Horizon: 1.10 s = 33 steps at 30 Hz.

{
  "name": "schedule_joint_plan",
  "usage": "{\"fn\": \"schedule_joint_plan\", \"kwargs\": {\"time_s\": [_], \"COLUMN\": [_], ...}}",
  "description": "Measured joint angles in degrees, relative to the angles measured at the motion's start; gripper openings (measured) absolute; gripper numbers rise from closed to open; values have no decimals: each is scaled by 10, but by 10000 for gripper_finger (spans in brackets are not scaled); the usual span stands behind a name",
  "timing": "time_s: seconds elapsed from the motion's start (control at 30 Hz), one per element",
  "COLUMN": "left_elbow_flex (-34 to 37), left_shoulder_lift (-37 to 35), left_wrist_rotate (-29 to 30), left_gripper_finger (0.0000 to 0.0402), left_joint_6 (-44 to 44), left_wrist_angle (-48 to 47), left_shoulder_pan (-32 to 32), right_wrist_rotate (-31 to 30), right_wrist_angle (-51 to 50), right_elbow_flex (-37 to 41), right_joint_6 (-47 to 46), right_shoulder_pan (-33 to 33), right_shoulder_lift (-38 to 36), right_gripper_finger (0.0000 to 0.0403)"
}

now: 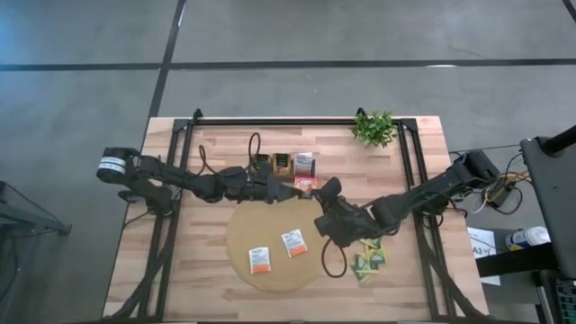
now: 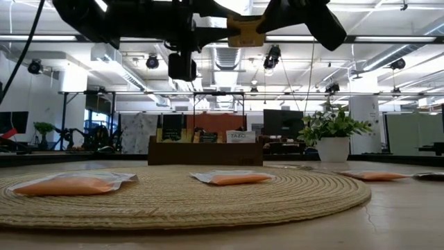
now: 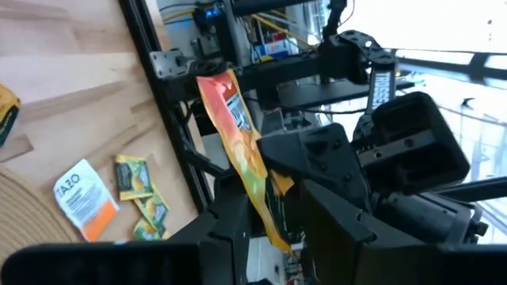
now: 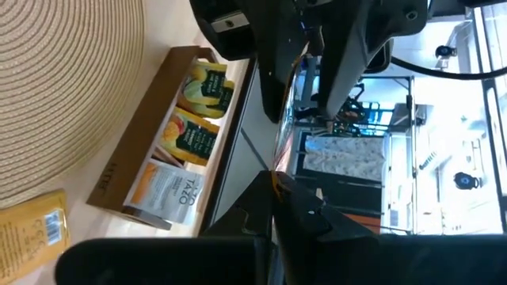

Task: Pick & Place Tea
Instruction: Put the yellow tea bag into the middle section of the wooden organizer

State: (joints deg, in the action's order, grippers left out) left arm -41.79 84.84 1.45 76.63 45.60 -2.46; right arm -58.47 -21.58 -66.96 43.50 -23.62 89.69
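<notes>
My table [image 1: 225, 270] is evenly lit from overhead; ceiling lights [image 2: 229, 5] glare, windows [image 3: 467, 32] wash out, near mat [image 2: 173, 201] slightly soft.

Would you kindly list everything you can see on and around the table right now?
Table: one, light wood.
Mat: one, tan, round, front middle of the table.
Sachets on the mat: two, white with orange, lying flat, apart.
Loose sachets: small pile, green and yellow, on the table right of the mat.
Tray: one, dark brown, behind the mat, sachets in its three compartments.
Plant: one, green, back right corner.
Held sachet: one, orange and yellow.
Left gripper: closing on the held sachet, between tray and mat.
Right gripper: shut on the held sachet, close beside the left gripper.
</notes>
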Motion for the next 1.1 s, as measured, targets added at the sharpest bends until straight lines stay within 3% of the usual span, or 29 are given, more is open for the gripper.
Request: {"fn": "schedule_joint_plan", "kwargs": {"time_s": [0.13, 0.33, 0.6, 0.8, 0.9, 0.97, 1.1], "left_elbow_flex": [-4, -4, -14, -24, -49, -85, -198], "left_shoulder_lift": [0, 0, 0, -16, -25, -25, -14], "left_wrist_rotate": [-1, 1, 14, 19, 20, 26, 84], "left_gripper_finger": [80, 12, 1, 1, 1, 1, 0], "left_joint_6": [-2, -17, -49, -102, -156, -216, -386], "left_wrist_angle": [-22, -47, -68, -224, -346, -446, -655], "left_shoulder_pan": [0, 0, 7, 10, -3, -21, -73], "right_wrist_rotate": [0, 8, 64, 76, 109, 184, 452], "right_wrist_angle": [0, -1, -7, -46, -81, -110, -121], "right_elbow_flex": [0, 0, 0, 0, 0, 0, 0], "right_joint_6": [0, -42, -102, -152, -247, -347, -512], "right_shoulder_pan": [0, 0, -1, -2, 4, 26, 115], "right_shoulder_lift": [0, 0, -12, -52, -89, -122, -165], "right_gripper_finger": [9, 10, 62, 128, 148, 151, 144]}}
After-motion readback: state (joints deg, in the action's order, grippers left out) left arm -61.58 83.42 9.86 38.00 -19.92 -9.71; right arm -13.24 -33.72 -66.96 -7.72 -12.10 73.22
